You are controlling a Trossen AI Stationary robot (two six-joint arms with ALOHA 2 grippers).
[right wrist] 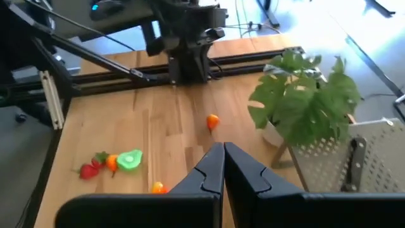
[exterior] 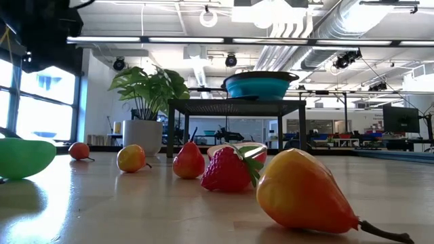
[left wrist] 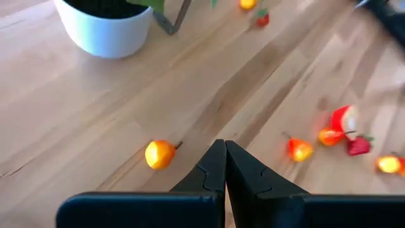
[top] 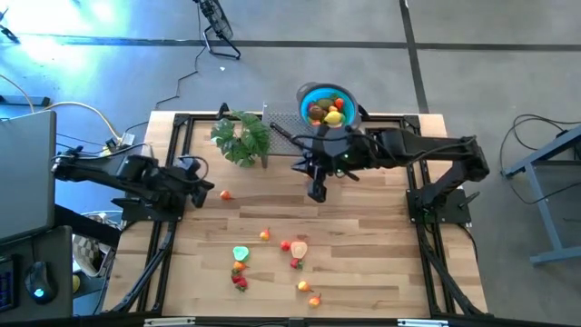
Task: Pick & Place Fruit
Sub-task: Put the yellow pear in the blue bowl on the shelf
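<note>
Small toy fruits lie scattered on the wooden table (top: 381,263): a lone orange one (top: 225,193) at the left, and a cluster near the front with a strawberry (exterior: 227,169), a green piece (top: 241,253) and a yellow-orange fruit (exterior: 305,193). More fruit fills the blue bowl (top: 327,104), which stands on a black rack at the far edge. My left gripper (top: 205,187) is shut and holds nothing, just left of the lone orange fruit (left wrist: 159,154). My right gripper (top: 316,191) hangs shut and holds nothing above the table's middle, in front of the bowl.
A leafy plant (top: 241,136) in a white pot (left wrist: 104,28) stands at the far left of the rack. A black-handled knife (right wrist: 354,166) lies on the perforated rack (right wrist: 373,152). Black frame rails (top: 172,236) run along both table sides.
</note>
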